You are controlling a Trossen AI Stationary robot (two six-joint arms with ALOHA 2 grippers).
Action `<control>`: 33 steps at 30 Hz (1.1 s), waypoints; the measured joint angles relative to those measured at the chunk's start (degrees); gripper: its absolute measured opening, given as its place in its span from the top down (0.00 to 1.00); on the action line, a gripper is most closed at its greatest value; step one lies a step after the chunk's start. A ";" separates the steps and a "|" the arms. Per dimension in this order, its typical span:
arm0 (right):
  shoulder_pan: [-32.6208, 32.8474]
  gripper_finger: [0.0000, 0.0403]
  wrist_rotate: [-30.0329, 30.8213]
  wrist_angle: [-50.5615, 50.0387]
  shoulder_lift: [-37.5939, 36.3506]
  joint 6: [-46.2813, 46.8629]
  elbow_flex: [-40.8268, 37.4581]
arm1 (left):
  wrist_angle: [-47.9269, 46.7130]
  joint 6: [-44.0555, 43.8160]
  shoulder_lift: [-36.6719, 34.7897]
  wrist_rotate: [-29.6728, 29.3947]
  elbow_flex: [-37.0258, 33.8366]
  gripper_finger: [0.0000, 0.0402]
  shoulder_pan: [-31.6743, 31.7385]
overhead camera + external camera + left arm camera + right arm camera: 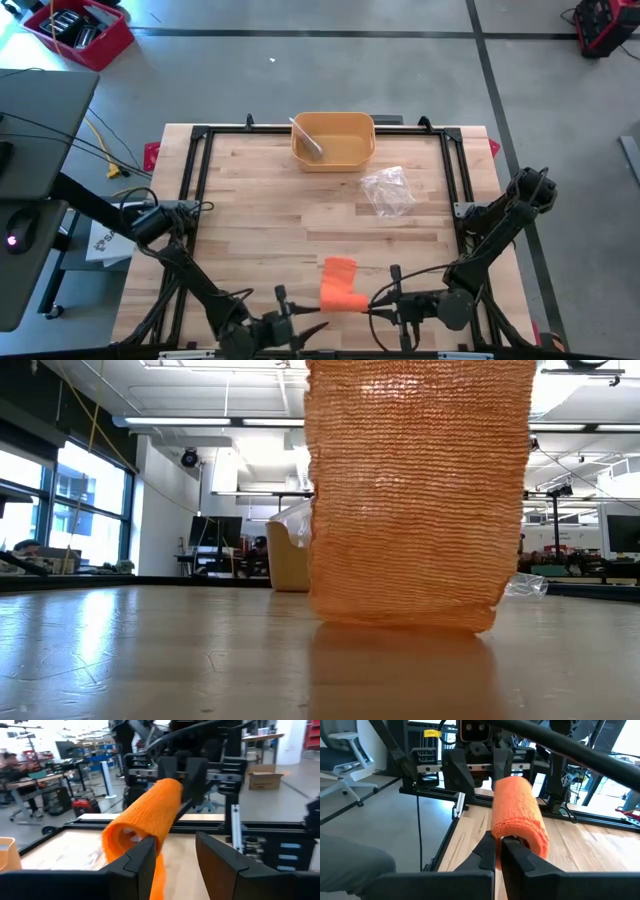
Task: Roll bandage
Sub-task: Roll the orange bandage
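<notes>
Orange bandage [415,495] fills the low view; right end effector [498,842] pinches its end.

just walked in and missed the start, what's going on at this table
Two robot arms are working on an orange bandage near the front edge of the wooden table. The right gripper is shut on one end of the partly rolled bandage, holding it up so a loose tail hangs to the tabletop. The left gripper faces the roll from the other side with its jaws apart, not gripping it. A yellow bin and a clear plastic wrapper lie farther back.
</notes>
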 joint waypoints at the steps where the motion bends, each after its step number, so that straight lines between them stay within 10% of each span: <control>1: -0.01 1.00 0.02 0.00 0.00 0.00 0.00 | 0.04 -0.08 0.00 0.22 0.00 0.67 0.62; 15: -0.28 1.00 -0.51 -1.49 0.00 -0.31 0.00 | 1.01 0.00 -0.02 8.16 0.00 0.67 3.43; 27: 0.92 1.00 -0.42 -2.56 0.00 -0.46 0.00 | 0.44 2.00 -0.02 -10.85 0.02 0.67 -2.60; 33: 0.90 1.00 -0.17 -2.55 -0.02 -0.47 0.00 | 0.44 1.61 -0.02 -1.57 0.02 0.67 -1.73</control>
